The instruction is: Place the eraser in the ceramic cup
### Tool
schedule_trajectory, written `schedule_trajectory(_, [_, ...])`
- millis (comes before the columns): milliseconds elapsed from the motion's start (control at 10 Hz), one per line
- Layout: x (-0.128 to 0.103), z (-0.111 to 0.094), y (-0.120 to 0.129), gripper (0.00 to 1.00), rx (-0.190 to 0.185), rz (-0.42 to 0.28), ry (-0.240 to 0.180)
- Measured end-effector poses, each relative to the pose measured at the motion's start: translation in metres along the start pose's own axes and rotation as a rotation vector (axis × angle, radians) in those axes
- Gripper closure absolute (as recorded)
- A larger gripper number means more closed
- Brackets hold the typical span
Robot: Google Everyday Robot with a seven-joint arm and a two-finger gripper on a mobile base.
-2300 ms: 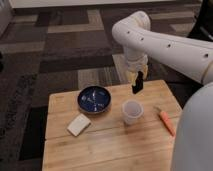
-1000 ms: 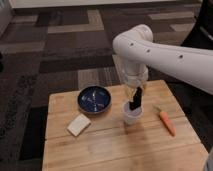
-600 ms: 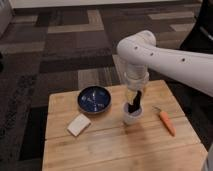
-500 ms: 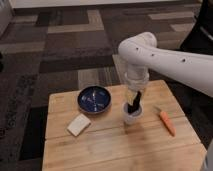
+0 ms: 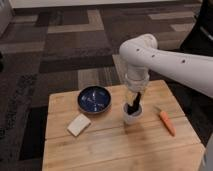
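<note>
Reaching down from the right side of the frame, my white arm (image 5: 165,57) bends at the elbow and drops its wrist straight into the middle of the picture, where the gripper (image 5: 133,106) hangs right at the mouth of the ceramic cup (image 5: 132,116). The dark tip of the tool dips into the cup's opening, and I cannot tell from here whether it is spread, pressed together or pinching anything. The eraser I cannot pick out on its own: there is only a dark shape at the cup's rim, merging with the gripper, so I can't say whether it is held or already lying inside.

The cup stands upright on the wooden table (image 5: 120,145), a little right of the table's centre. To its left, apart from it, sits the dark blue bowl (image 5: 95,99). Lower left of the bowl, near it, lies the pale beige block (image 5: 79,124), flat on the boards. The orange carrot (image 5: 166,121) lies to the right of the cup, angled toward the lower right corner, not touching the cup. Dark patterned carpet (image 5: 60,45) fills the upper part of the frame.
</note>
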Motion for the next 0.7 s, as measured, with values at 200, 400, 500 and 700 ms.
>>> schedule_trajectory(200, [0.0002,0.0001,-0.0001,0.92,0.000,0.000,0.000])
schedule_trajectory(400, [0.0003,0.0002,-0.0002,0.86,0.000,0.000,0.000])
schedule_trajectory(500, [0.0004,0.0004,-0.0001,0.69,0.000,0.000,0.001])
schedule_trajectory(700, [0.0004,0.0005,-0.0001,0.39,0.000,0.000,0.001])
